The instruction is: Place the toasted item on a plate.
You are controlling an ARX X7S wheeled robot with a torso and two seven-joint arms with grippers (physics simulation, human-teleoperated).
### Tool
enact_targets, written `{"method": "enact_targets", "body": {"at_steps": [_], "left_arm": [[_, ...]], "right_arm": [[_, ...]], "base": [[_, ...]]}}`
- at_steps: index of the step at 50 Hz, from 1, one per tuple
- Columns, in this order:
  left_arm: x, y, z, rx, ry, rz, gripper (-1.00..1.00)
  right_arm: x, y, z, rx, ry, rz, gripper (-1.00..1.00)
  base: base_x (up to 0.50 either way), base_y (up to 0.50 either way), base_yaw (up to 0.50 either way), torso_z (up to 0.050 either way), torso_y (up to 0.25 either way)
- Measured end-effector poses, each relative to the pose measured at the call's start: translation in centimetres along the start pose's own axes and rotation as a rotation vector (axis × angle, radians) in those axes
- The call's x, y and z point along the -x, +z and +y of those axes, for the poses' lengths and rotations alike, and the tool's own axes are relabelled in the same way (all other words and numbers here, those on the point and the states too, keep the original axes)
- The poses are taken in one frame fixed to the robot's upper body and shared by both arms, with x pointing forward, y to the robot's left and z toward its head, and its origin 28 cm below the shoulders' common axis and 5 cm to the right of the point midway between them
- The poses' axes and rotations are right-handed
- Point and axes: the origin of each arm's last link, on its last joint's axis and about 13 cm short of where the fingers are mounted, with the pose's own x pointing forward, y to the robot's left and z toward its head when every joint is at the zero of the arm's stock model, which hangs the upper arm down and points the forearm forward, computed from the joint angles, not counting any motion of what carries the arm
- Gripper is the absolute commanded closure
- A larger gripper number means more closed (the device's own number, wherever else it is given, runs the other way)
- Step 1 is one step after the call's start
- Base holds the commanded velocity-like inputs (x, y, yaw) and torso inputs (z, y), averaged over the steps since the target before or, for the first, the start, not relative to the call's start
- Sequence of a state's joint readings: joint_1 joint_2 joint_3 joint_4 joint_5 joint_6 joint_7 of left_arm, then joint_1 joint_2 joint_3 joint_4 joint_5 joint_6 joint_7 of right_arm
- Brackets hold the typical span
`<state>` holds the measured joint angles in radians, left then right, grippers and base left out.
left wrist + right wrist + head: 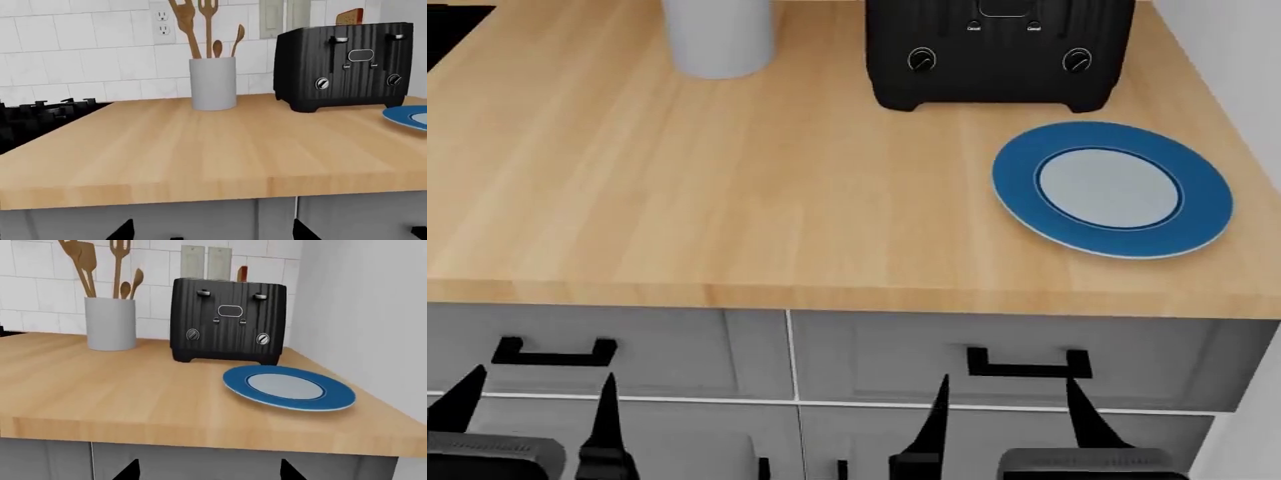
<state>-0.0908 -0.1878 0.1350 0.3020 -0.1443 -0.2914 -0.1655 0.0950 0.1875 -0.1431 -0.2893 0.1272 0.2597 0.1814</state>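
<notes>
The toast slice [349, 16] stands upright in a slot of the black toaster [343, 65], only its top showing; it also shows as a thin brown edge in the right wrist view [242, 273]. The blue-rimmed plate [1113, 188] lies on the wooden counter in front of the toaster, to its right; it also shows in the right wrist view [288, 386] and at the edge of the left wrist view [407, 116]. My left gripper [537, 405] and right gripper [1009, 412] are both open and empty, low in front of the cabinet drawers, below the counter edge.
A grey utensil holder [213, 82] with wooden spoons and forks stands left of the toaster. A black stove [40, 117] borders the counter's far left. A white wall [367, 315] rises just right of the plate. Drawer handles [1021, 364] sit behind my grippers.
</notes>
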Motion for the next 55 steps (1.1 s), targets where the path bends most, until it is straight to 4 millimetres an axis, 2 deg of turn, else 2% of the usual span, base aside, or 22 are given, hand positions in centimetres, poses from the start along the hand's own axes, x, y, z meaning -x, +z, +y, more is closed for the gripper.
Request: {"method": "enact_targets", "body": {"at_steps": [25, 30, 36, 44, 55], "left_arm": [[-2.5, 5.9, 2.2, -0.038, -0.007, -0.068, -1.00], [-3.2, 7.6, 2.8, -0.067, -0.006, -0.083, -1.00], [-3.6, 8.8, 3.2, -0.092, -0.005, -0.095, -1.00], [-3.7, 9.6, 3.5, -0.114, -0.002, -0.100, -1.00], [-3.6, 9.9, 3.7, -0.126, 0.000, -0.100, -1.00]], "right_arm": [[-3.3, 7.0, -1.5, 0.050, 0.002, -0.130, -1.00], [-4.6, 9.8, -1.7, 0.064, 0.012, -0.185, -1.00], [-5.3, 11.9, -1.9, 0.075, 0.018, -0.227, -1.00], [-5.5, 13.4, -2.0, 0.081, 0.023, -0.259, -1.00], [-5.5, 14.2, -2.1, 0.084, 0.026, -0.277, -1.00]], "base": [[0.01, 0.00, 0.00, 0.000, 0.000], [0.19, 0.00, 0.00, 0.000, 0.000], [0.19, 0.00, 0.00, 0.000, 0.000], [0.18, 0.00, 0.00, 0.000, 0.000], [0.18, 0.00, 0.00, 0.000, 0.000]]}}
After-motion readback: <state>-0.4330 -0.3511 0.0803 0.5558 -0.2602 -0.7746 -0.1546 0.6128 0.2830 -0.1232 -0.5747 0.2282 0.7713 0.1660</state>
